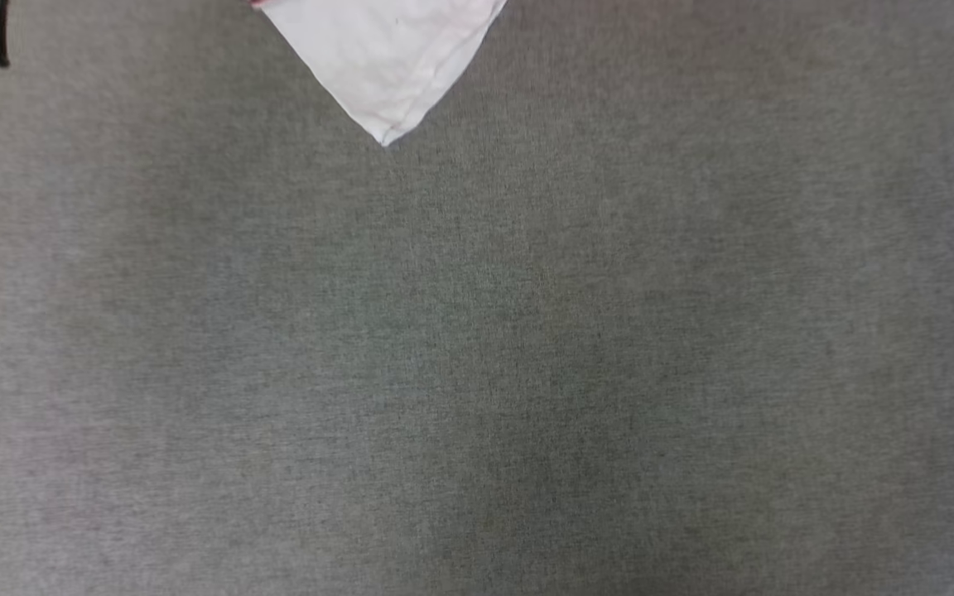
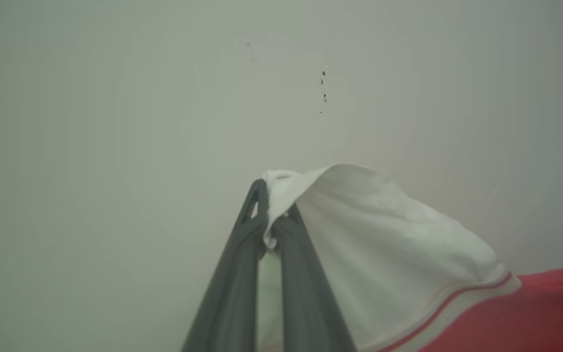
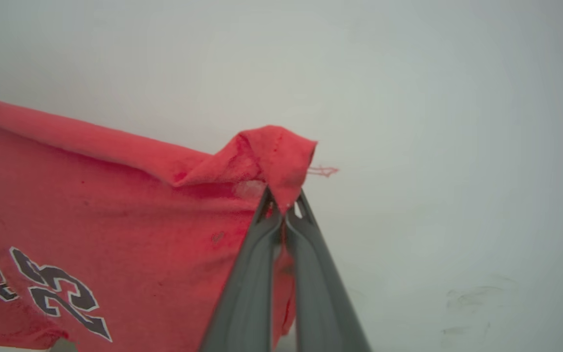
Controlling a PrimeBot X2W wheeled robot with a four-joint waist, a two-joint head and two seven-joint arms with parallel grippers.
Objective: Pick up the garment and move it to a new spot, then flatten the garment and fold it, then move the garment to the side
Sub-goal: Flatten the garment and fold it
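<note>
A white corner of the shirt [image 1: 386, 58] lies at the far edge of the grey surface [image 1: 527, 372]. The shirt's body is bright red with black-and-white lettering. Its white sleeve [image 2: 384, 234] has red-and-white stripe trim. The left gripper [image 2: 271, 230] is clamped on the sleeve's edge, and the right gripper [image 3: 284, 210] on a red corner.

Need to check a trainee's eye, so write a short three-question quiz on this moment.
1. True or false: the left hand is shut on a white sleeve of the bright red soft-fabric T-shirt.
2. What does the right hand pinch? A) a red edge of the T-shirt; B) a white sleeve; C) nothing.
3. In the head view, what colour is the shirt corner?
Key: 1 true; 2 A; 3 white.
</note>
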